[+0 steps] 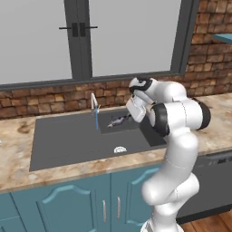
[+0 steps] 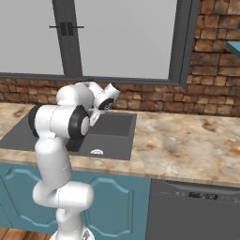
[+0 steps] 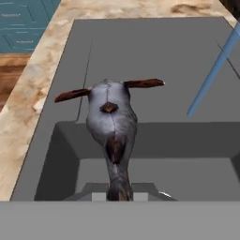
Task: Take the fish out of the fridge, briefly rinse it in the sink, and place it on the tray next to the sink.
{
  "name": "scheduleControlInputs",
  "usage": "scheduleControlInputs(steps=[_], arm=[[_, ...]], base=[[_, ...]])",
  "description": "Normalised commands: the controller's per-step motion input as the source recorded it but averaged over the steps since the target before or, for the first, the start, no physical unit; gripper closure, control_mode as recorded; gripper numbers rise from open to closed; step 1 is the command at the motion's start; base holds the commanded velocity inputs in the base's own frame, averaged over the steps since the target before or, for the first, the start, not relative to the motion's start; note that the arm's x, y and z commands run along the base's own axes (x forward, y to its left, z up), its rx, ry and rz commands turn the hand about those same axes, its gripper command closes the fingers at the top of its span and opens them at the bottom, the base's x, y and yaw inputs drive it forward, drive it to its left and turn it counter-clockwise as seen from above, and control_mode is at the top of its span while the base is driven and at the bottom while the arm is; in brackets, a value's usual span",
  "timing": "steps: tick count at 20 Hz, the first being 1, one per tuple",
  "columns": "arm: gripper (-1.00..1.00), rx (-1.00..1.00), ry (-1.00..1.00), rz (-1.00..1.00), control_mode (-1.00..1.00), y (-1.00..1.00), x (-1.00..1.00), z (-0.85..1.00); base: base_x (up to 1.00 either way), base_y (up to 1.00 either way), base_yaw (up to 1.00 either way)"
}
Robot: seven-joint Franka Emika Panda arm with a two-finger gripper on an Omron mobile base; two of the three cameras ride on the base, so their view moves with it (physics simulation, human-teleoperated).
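One fish (image 3: pixel 112 126) is the whole concern here: the grey body with its dark fins hangs head-outward from the gripper (image 3: pixel 120 193), whose jaws are clenched on the tail end, the fingertips themselves mostly hidden behind it. In the left base view the fish (image 1: pixel 118 120) is held above the recessed basin of the sink (image 1: pixel 68 140), toward the basin's back edge and just beside the faucet (image 1: pixel 94 108). A thin blue stream of water (image 1: pixel 97 120) drops from the spout; in the hand view that stream (image 3: pixel 213 70) runs apart from the fish, off to one side, so the fish does not appear to be under it yet. Holding by the tail leaves most of the body free to be wetted, which suits a brief rinse. The sink sits in the marbled counter (image 2: pixel 187 136), its flat drainboard running toward the counter's left end. My judgement: the rinse is under way or about to begin, and the fish wants shifting sideways into the water.
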Motion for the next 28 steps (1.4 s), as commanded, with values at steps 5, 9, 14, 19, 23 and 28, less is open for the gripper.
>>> scheduleControlInputs(steps=[5,9,14,19,23,28], arm=[[1.00,0.00,-0.09,0.04,-1.00,0.41,0.43,-0.23],[1.00,0.05,-0.01,0.00,-1.00,0.33,0.68,-0.12],[1.00,0.06,-0.01,0.00,-1.00,0.27,0.68,-0.12],[1.00,0.02,-0.01,0.00,-1.00,0.25,0.52,-0.19],[1.00,0.00,0.00,-0.02,-1.00,0.26,0.44,-0.11],[1.00,0.00,0.00,-0.06,-1.00,0.16,0.40,-0.07]], base=[[0.00,0.00,0.00],[0.00,0.00,0.00],[0.00,0.00,0.00],[0.00,0.00,0.00],[0.00,0.00,0.00],[0.00,0.00,0.00]])
